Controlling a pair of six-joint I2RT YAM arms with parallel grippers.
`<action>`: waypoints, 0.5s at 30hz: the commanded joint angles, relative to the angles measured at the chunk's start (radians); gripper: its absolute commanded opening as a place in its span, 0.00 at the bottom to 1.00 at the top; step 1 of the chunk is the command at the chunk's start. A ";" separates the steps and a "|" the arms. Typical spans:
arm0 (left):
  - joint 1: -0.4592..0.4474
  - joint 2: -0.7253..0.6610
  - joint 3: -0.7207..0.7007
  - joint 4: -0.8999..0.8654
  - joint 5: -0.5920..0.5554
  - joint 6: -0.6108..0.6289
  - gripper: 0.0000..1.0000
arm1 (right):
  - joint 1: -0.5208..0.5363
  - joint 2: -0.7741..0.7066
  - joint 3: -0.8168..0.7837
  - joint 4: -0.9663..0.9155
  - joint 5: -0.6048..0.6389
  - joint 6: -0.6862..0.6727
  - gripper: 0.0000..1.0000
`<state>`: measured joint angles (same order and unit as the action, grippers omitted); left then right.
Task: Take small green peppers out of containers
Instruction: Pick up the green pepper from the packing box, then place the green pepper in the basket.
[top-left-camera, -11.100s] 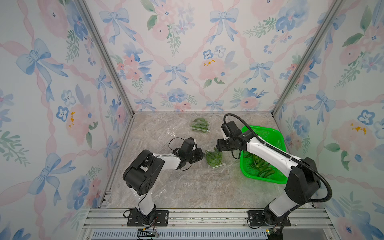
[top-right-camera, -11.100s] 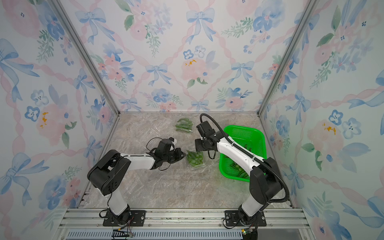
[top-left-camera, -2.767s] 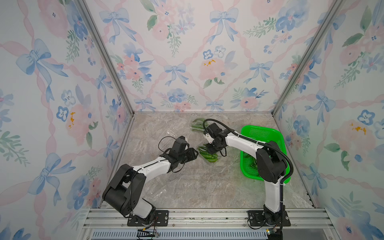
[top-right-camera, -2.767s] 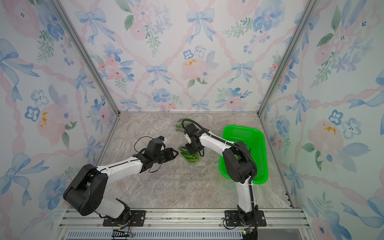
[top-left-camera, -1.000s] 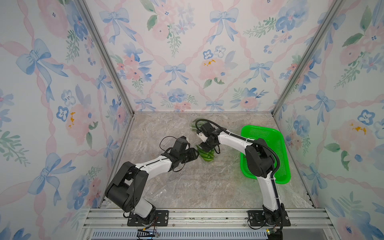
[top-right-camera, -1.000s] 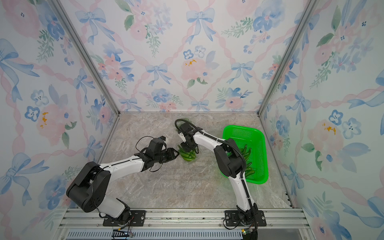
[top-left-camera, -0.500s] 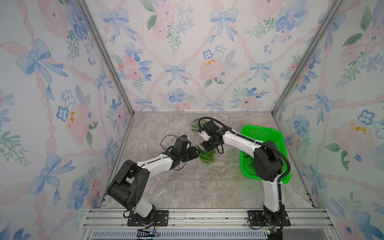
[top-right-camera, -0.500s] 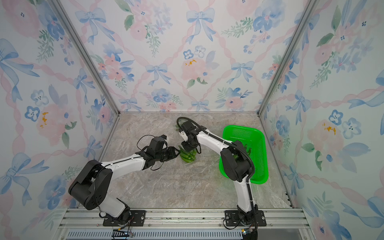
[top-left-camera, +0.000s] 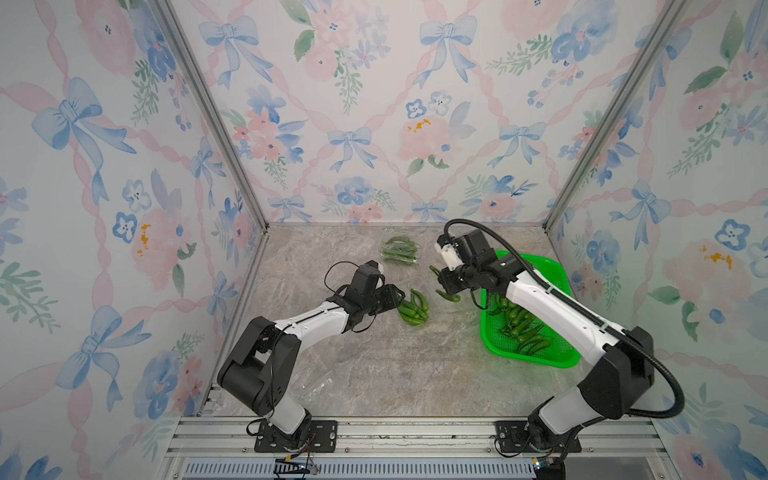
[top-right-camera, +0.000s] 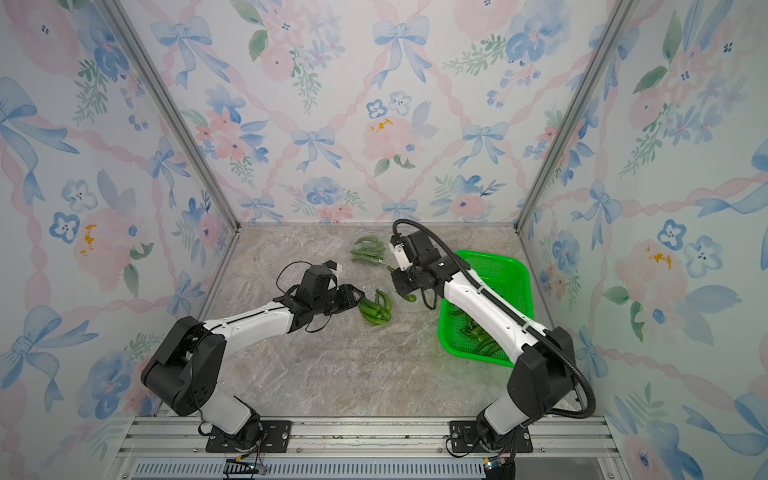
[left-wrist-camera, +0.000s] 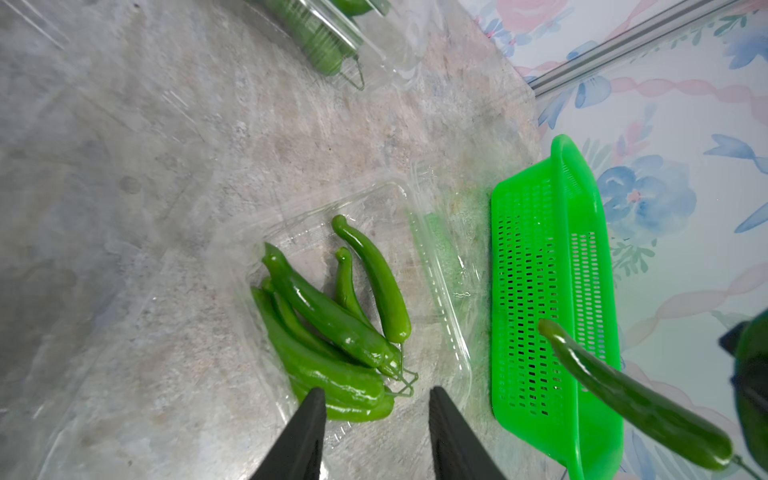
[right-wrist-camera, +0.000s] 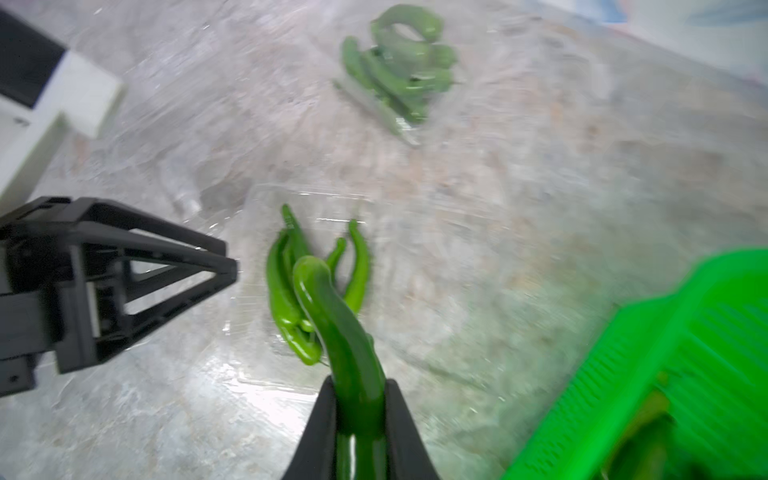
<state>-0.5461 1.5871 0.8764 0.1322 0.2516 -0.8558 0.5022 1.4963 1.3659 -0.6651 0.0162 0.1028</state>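
Top views: both show two arms reaching in over a marble table (top-left-camera: 374, 365) between flowered walls. Clock directions take the back wall as 12.
Change: half a second ago the right hand (top-left-camera: 441, 287) was down at the pile in the near tray (left-wrist-camera: 434, 266). It has since drawn off toward 3 o'clock.
Right hand: closed tight on two peppers (right-wrist-camera: 332, 316), which curve out from between its fingers and hang clear of the table.
Peppers' place: in the air between the near tray and the basket (top-left-camera: 552, 278), at about 2 o'clock from the pile.
Meaning: two more peppers are out of their tray; the drop into the basket looks to be next.
Left hand (left-wrist-camera: 376, 395): fingers part open at the near tray's 9 o'clock edge, nothing clamped between them.
Peppers (left-wrist-camera: 328, 328): about five remain in the near tray at mid-table. More fill the far tray (top-left-camera: 419, 248) at 12 o'clock, and a heap lies in the basket at 3 o'clock.
Hard to see: the right wrist view is smeared by motion. The tray walls are nearly invisible.
Unclear: whether the left fingers touch the tray rim.
Hidden: one pepper's stem end is buried in the grip, and the right arm covers part of the basket.
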 joint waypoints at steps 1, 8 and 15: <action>-0.022 0.032 0.038 0.006 0.012 0.027 0.44 | -0.123 -0.077 -0.089 0.023 0.062 0.086 0.13; -0.060 0.075 0.083 0.006 0.012 0.029 0.44 | -0.297 -0.056 -0.224 0.120 0.015 0.133 0.13; -0.060 0.047 0.065 0.004 0.013 0.037 0.45 | -0.323 0.120 -0.216 0.128 0.067 0.174 0.21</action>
<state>-0.6067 1.6505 0.9428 0.1326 0.2588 -0.8448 0.1841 1.5803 1.1530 -0.5488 0.0589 0.2424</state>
